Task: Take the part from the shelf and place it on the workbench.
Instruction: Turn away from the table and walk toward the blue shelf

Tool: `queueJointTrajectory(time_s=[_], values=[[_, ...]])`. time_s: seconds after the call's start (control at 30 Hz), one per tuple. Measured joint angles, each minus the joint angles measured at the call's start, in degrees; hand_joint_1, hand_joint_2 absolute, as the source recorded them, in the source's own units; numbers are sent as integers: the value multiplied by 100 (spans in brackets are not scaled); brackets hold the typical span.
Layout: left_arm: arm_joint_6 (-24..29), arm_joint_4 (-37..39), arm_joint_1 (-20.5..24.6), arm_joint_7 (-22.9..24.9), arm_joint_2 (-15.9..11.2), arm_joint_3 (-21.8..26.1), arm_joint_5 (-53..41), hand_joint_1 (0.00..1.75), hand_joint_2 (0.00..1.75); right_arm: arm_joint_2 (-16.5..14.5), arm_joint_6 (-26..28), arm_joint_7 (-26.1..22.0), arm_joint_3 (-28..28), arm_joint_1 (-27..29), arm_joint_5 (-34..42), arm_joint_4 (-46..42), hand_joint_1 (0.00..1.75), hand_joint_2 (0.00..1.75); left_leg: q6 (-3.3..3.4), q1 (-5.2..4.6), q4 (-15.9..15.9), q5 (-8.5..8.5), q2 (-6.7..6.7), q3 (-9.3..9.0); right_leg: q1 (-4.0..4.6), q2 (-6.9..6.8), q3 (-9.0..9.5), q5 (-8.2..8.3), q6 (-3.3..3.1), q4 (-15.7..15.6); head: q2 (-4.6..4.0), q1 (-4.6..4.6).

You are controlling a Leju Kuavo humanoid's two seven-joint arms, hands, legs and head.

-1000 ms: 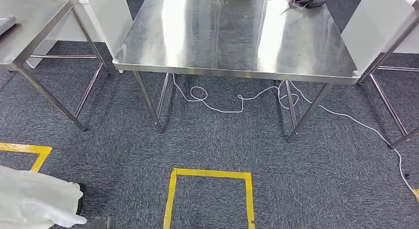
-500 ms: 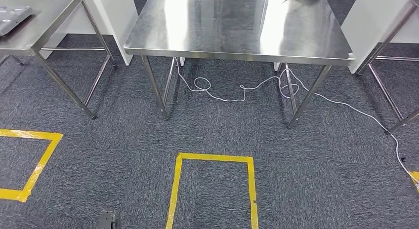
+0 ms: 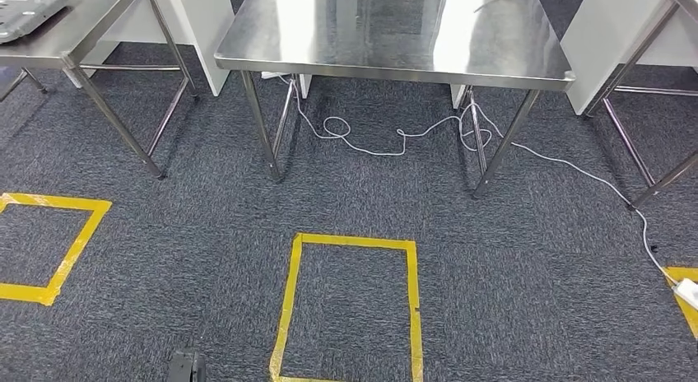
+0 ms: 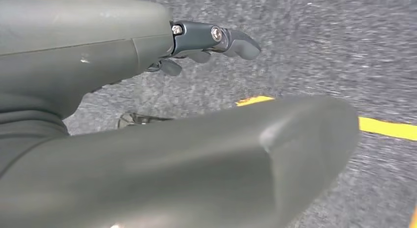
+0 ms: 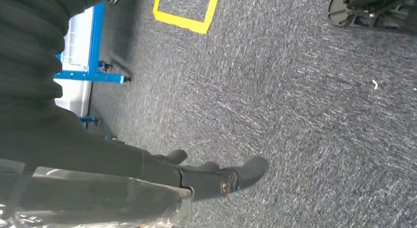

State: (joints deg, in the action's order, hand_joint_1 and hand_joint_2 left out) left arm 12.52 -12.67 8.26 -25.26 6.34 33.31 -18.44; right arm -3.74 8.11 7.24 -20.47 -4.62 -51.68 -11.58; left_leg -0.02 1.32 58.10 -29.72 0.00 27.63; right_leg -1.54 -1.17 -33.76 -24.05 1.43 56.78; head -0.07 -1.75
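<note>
Holding nothing in the left hand point(image 4: 123, 51), with dark fingers point(image 4: 231, 41) stretched out straight, apart from the thick thumb, above blurred carpet and a strip of yellow tape. Cannot tell what the right hand point(image 5: 162, 174) has: fingers point(image 5: 246, 171) only loosely curled and pointing at the floor, yet crinkled clear plastic film point(image 5: 98, 203) lying behind them against the hand's cover. Possibly the wrapped part, though too little visible to say, so no sure place for the part. If so, likely to slip: slick film, no visible closing around it, and a walking gait to shake it loose. Also worth guarding against catching a foot on the white cable point(image 3: 370, 147) looped under the workbench point(image 3: 395, 36), or stopping short of the yellow tape square point(image 3: 354, 242) and reaching too far. Ahead, a bare, shiny steel top, flat and hard, so apt to let a bagged piece slide. All around, grey carpet point(image 3: 206, 234), a side table point(image 3: 74, 28), and a blue-framed trolley point(image 5: 78, 75) well beyond the right fingers.
</note>
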Motion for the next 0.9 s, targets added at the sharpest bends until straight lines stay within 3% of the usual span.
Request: queueJointTrajectory(time_s=[0.07,0.1,0.13,0.2,0.23,0.27,0.3,0.33,0.4,0.47,0.5,0.57,0.6,0.63,0.67,0.73,0.77,0.8,0.83,0.9], values=[[2,1,8,-1,2,0,-8,0,0,5,-12,-3,-33,-5,4,3,0,175,95,-40,-106,68,12,38,-1,-11,-30,81,88,-15,0,7],[2,1,14,-1,5,-2,-11,0,0,15,-25,-3,-49,-3,3,5,0,175,155,-50,-142,146,21,92,0,0,-71,29,96,28,0,9],[1,-1,24,1,9,-3,-14,0,0,25,-48,-3,-62,2,3,9,0,175,218,-54,-182,237,31,159,6,15,-142,-123,73,154,0,24],[-2,-3,46,4,14,-8,-21,0,0,41,-108,-1,-85,10,-2,14,0,175,298,-79,-210,403,40,338,5,49,-344,-652,-25,720,0,56],[-5,-3,53,5,13,-9,-27,0,0,44,-140,0,-91,13,-9,16,0,175,315,-99,-208,486,42,440,1,59,-432,-877,-45,1084,0,75],[-7,-3,55,5,13,-13,-32,0,0,49,-166,2,-95,15,-17,17,0,175,314,-119,-204,570,45,549,-1,65,-473,-984,-25,1402,0,81],[-9,-3,58,6,13,-16,-38,0,0,55,-184,2,-98,15,-25,18,0,175,308,-136,-200,659,49,655,-1,71,-447,-952,28,1599,0,86],[-12,-3,62,7,13,-21,-45,0,0,61,-197,3,-101,15,-27,19,0,175,295,-149,-195,745,51,755,-1,76,-334,-814,96,1610,0,91],[-16,-4,71,8,12,-28,-57,0,0,67,-209,4,-107,7,-27,19,0,175,253,-170,-179,912,50,934,-6,82,201,-585,166,1051,0,92],[-19,-6,87,6,9,-32,-64,0,0,67,-221,7,-110,-8,-27,19,0,175,194,-191,-159,1057,50,1054,36,103,810,-692,94,149,0,76],[-19,-6,94,5,8,-33,-67,0,0,66,-227,10,-114,-12,-26,20,0,175,166,-190,-161,1113,53,1078,68,112,970,-774,36,-144,0,63],[-19,-5,92,5,10,-34,-72,0,0,64,-237,26,-120,0,-22,25,0,175,99,-139,-187,1192,55,1099,91,108,959,-760,-101,-286,0,43],[-17,-4,79,9,11,-35,-74,0,0,69,-239,35,-123,11,-20,27,0,175,63,-104,-149,1110,49,1130,88,96,923,-705,-177,-297,0,46],[-15,-2,65,12,14,-35,-75,0,0,75,-241,45,-125,22,-18,29,0,175,25,-78,-28,897,43,1178,76,83,871,-636,-259,-302,0,46],[-13,-1,53,16,17,-36,-77,0,0,82,-243,52,-126,31,-16,31,0,175,-5,-61,205,577,36,1244,65,72,806,-558,-317,-302,0,49],[-10,1,50,21,23,-37,-79,0,0,93,-247,56,-128,42,-14,31,0,175,-60,-48,961,-111,33,1386,82,66,678,-419,-367,-291,0,42],[-10,1,53,22,23,-37,-80,0,0,91,-252,56,-128,46,-14,32,0,175,-79,-43,1346,-258,32,1426,90,66,608,-355,-358,-279,0,41],[-10,1,56,22,22,-37,-80,0,0,86,-260,58,-128,50,-15,32,0,175,-87,-40,1607,-258,32,1406,97,67,536,-299,-343,-261,0,40],[-12,1,57,23,22,-38,-81,0,0,82,-269,62,-128,56,-16,33,0,175,-79,-39,1669,-153,32,1294,102,68,458,-254,-323,-235,0,40],[-17,1,65,23,19,-39,-86,0,0,73,-284,70,-128,65,-22,33,0,175,-14,-52,1125,90,22,756,107,68,341,-200,-286,-177,0,39]])
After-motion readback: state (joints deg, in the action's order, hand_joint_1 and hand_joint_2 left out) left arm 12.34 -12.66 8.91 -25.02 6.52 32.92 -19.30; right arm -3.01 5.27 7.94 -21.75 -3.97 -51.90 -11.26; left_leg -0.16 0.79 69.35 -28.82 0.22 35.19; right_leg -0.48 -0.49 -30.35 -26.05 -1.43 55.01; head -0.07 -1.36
